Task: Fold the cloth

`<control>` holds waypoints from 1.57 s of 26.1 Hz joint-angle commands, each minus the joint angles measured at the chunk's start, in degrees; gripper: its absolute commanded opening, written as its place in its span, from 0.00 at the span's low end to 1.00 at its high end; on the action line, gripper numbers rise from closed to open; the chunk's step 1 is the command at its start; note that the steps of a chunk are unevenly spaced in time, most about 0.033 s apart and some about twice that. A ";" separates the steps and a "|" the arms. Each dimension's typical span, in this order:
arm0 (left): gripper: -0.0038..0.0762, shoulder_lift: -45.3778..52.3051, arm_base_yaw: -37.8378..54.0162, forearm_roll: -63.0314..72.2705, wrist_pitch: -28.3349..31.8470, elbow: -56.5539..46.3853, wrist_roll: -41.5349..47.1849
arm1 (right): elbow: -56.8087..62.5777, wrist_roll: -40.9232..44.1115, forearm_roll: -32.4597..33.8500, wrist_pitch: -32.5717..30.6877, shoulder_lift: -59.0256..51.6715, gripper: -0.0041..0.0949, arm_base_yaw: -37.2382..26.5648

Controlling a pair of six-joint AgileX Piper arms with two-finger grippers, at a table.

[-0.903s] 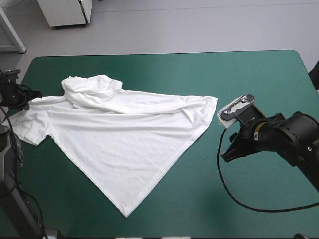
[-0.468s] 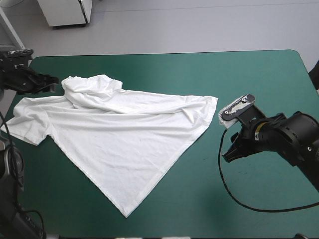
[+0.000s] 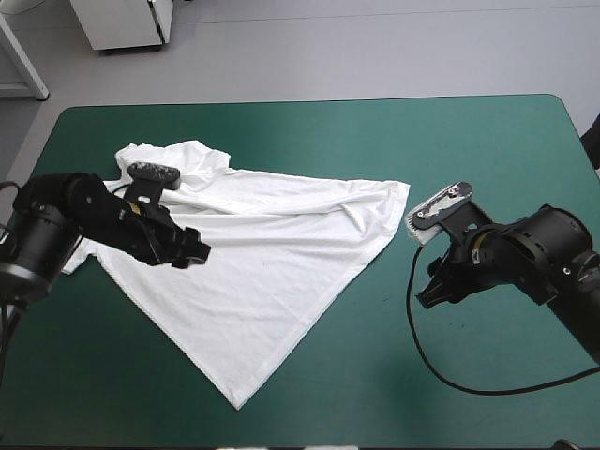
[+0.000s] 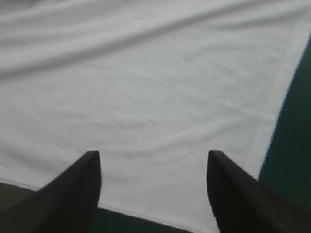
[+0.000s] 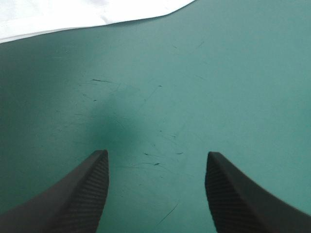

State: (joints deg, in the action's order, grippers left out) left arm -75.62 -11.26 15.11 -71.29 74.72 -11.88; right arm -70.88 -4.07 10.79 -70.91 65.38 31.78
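The white T-shirt [image 3: 253, 253] lies spread across the teal-green table, wrinkled, with a bunched part at its far left and a pointed corner toward the near edge. My left gripper [image 3: 192, 253] hangs over the shirt's left part, open and holding nothing. In the left wrist view the T-shirt [image 4: 155, 87] fills the picture ahead of the open left gripper [image 4: 153, 162], its hemmed edge beside one finger. My right gripper [image 3: 429, 292] stands open over bare cover, right of the shirt. The right wrist view shows the open right gripper [image 5: 155, 160] and the shirt's edge [image 5: 73, 12] ahead.
Bare teal-green cover [image 3: 487, 150] lies along the far side, the right side and the near right. A white cabinet [image 3: 127, 23] stands on the floor beyond the far edge.
My left arm swung in from the table's left edge, let go of the sleeve and now hovers open over the shirt. The right gripper widened a little and barely moved.
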 commanded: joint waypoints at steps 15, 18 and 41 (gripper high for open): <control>0.63 9.49 -28.06 -3.06 -2.43 -21.24 11.06 | -1.85 0.15 2.05 1.43 -0.71 0.61 -0.10; 0.63 9.49 -29.97 -3.96 -2.43 -21.89 11.06 | -1.85 0.15 2.05 1.22 -0.71 0.61 -0.10; 0.65 -1.85 -31.12 1.41 10.45 -29.78 2.29 | -1.85 0.15 1.57 0.67 -0.82 0.61 -0.10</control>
State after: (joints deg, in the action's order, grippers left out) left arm -77.10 -41.70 15.18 -62.04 43.94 -9.35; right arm -70.93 -3.96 11.30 -71.46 65.38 31.78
